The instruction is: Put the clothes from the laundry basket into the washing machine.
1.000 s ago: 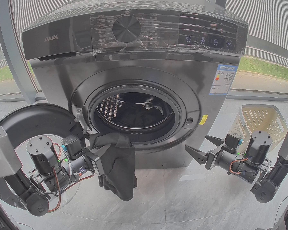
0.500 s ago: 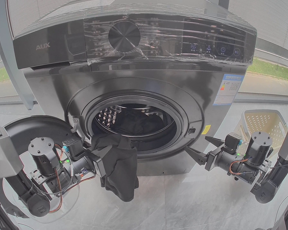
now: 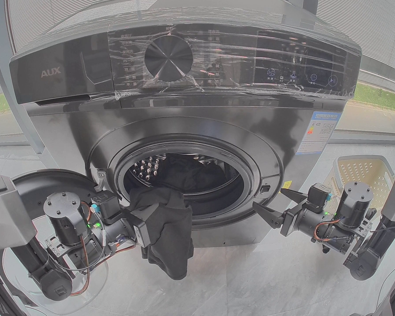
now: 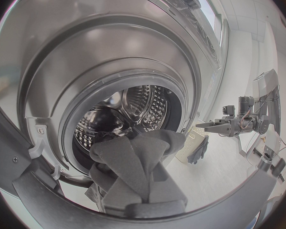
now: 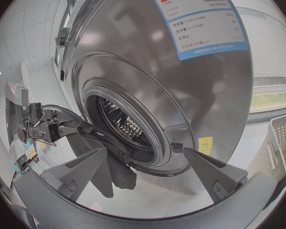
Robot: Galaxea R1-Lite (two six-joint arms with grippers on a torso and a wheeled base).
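While the left claw [image 3: 141, 232] is clenching a crumpled dark grey garment [image 3: 169, 238], the cloth is hanging over the lower left rim of the round opening [image 3: 184, 185] of the grey front-loading washing machine [image 3: 184, 110]; the right claw [image 3: 268, 198] is hovering released before the machine's right side, beside the cream perforated plastic laundry basket [image 3: 364, 172].

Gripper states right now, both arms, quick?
Left gripper: closed, holding the dark garment.
Right gripper: open, holding nothing.
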